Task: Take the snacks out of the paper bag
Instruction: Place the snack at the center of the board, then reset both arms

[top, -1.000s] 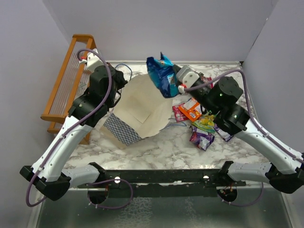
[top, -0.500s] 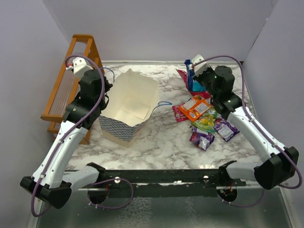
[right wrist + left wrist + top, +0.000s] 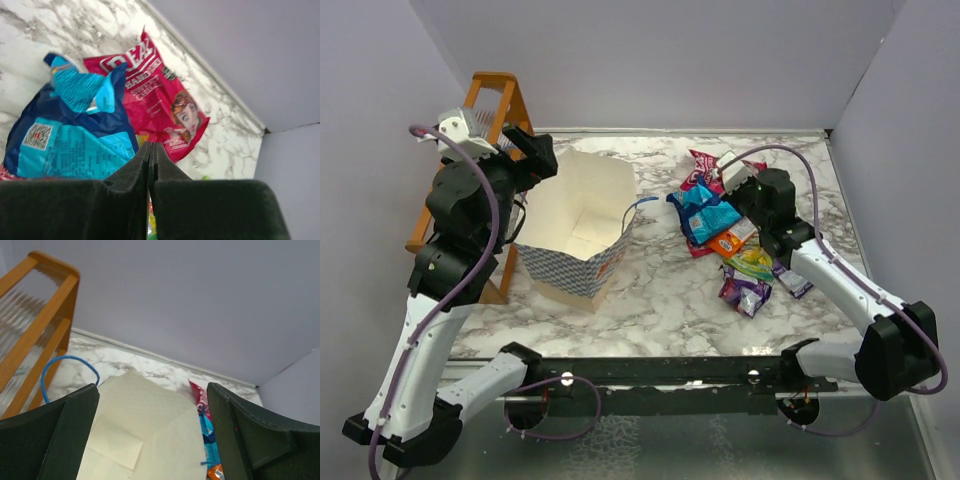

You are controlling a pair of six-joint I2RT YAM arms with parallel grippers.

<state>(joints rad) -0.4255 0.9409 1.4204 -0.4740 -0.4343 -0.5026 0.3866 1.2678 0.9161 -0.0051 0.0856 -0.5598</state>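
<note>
Bag (image 3: 565,270) stands upright on the table (image 3: 660,295), left of centre. Its mouth is open upward and the cream inner walls and floor are in view. One blue cord handle (image 3: 638,202) sticks out on its right side. Rack (image 3: 492,88) is just beyond the bag, at the left wall.

Left gripper (image 3: 151,389) is raised over the bag's far-left rim. Its fingers are spread wide, nothing between them and no contact with the paper.

Snacks lie in a loose pile on the marble right of the bag, apart from it. Blue packet (image 3: 705,212) is on top at the near-left of the pile, overlapping the pink-red packet (image 3: 165,100) behind it. Orange packet (image 3: 732,240), green-yellow packet (image 3: 752,262) and purple packet (image 3: 745,292) trail toward the near edge.

Right gripper (image 3: 149,148) is raised above the pile, pads pressed tight together. The blue packet's edge runs into the seam between them and looks pinched.
</note>
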